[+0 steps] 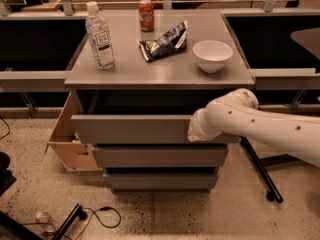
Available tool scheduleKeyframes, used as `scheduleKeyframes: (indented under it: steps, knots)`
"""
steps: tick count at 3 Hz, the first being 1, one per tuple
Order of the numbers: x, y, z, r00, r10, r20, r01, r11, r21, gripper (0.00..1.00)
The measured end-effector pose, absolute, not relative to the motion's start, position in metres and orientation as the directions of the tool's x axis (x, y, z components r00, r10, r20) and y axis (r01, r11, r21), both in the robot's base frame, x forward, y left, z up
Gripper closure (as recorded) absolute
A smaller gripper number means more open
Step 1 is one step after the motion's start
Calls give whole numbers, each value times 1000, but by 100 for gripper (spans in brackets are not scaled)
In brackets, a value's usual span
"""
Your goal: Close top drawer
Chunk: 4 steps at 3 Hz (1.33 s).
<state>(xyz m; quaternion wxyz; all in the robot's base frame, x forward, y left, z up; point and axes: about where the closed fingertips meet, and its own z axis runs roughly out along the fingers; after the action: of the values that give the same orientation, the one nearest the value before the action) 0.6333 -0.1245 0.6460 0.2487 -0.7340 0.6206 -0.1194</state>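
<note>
The top drawer [130, 129] is a wide grey box with a flat handle-less front, standing slightly out from the grey cabinet under the countertop [160, 74]. A dark gap shows above its front panel. My white arm comes in from the right, and the gripper [194, 132] presses against the right part of the drawer front. Two shorter grey drawer fronts [160, 156] sit below it.
On the countertop stand a water bottle [100, 36], a red can [146, 15], a dark chip bag [165, 43] and a white bowl [212, 55]. A cardboard box [67, 139] is at the cabinet's left. A chair leg [260, 169] is at the right, and cables [95, 216] lie on the floor.
</note>
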Motion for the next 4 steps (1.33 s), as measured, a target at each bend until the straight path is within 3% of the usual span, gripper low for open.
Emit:
scheduleKeyframes:
  steps: [1, 4]
  knots:
    - [632, -124, 646, 201, -970, -133, -851, -106, -514, 81]
    - [632, -124, 646, 201, -970, -133, -852, -106, -513, 12]
